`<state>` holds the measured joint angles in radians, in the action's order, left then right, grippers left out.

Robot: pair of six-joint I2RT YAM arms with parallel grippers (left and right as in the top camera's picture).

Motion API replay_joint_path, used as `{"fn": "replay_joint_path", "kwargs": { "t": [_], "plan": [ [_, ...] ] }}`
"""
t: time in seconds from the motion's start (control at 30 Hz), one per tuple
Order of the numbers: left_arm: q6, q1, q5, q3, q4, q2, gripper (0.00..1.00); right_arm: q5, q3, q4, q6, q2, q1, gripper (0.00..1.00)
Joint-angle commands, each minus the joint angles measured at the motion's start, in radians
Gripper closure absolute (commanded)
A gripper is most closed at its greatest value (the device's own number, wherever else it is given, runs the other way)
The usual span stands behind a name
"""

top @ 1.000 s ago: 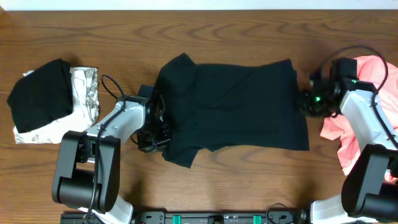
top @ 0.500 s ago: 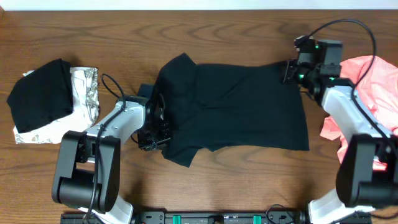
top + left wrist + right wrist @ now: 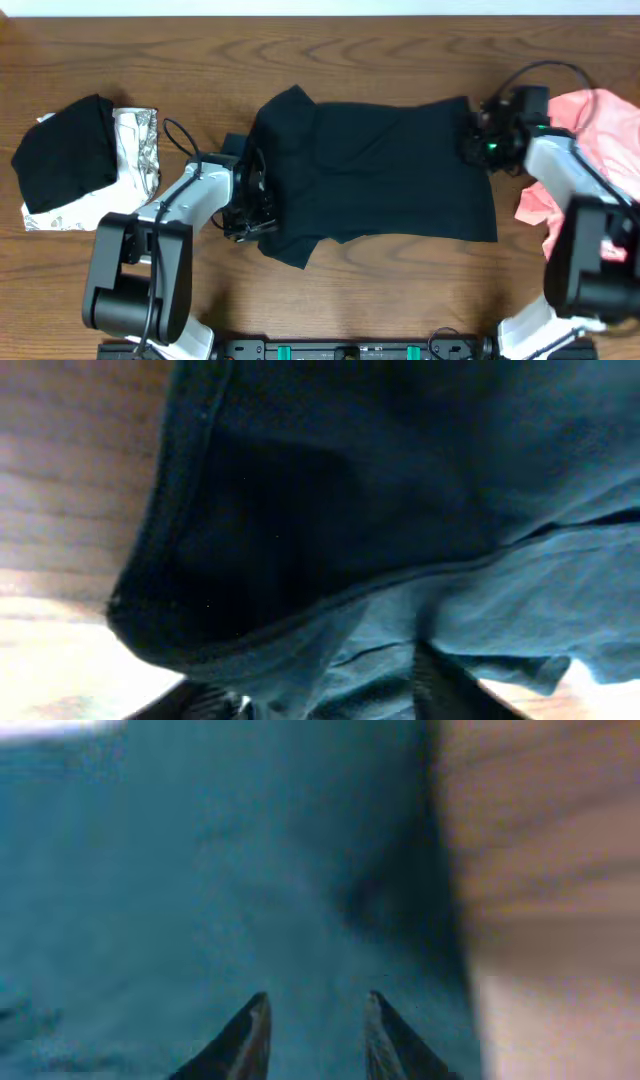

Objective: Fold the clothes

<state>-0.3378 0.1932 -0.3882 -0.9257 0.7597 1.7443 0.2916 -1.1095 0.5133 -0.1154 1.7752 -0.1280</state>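
Though wrinkled in places, black T-shirt lies spread across table.

In your left wrist view the left gripper is cut off by the bottom edge. Only finger stubs show, and the black T-shirt fills the gap, so you cannot tell whether it is held. Your right wrist view is blurred. From overhead, the pink garment right of the T-shirt runs off the edge. Far left of the T-shirt, the patterned garment lies mostly under a folded black one.
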Motion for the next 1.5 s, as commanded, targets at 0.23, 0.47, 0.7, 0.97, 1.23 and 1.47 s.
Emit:
{"fn": "replay_joint_path", "kwargs": {
  "t": [0.23, 0.47, 0.7, 0.97, 1.23, 1.47],
  "plan": [
    [0.029, -0.007, 0.035, 0.001, 0.09, 0.008, 0.38, -0.095, -0.018, 0.4, 0.027, -0.341, -0.05, 0.64],
    [0.022, -0.006, 0.033, 0.002, 0.25, 0.008, 0.38, -0.144, 0.029, 0.533, 0.019, -0.343, -0.05, 0.63],
    [0.022, -0.002, 0.023, 0.002, 0.168, 0.008, 0.38, -0.1, 0.15, 0.464, -0.02, -0.343, -0.05, 0.64],
    [0.01, 0.073, -0.007, 0.021, 0.082, 0.008, 0.37, -0.093, 0.203, 0.432, -0.026, -0.343, -0.05, 0.64],
    [-0.058, 0.142, -0.023, 0.025, 0.081, 0.008, 0.6, -0.093, 0.203, 0.433, -0.026, -0.343, -0.049, 0.65],
    [-0.057, 0.142, -0.019, 0.025, 0.084, 0.008, 0.94, -0.092, 0.204, 0.437, -0.026, -0.343, -0.048, 0.66]
  ]
}}
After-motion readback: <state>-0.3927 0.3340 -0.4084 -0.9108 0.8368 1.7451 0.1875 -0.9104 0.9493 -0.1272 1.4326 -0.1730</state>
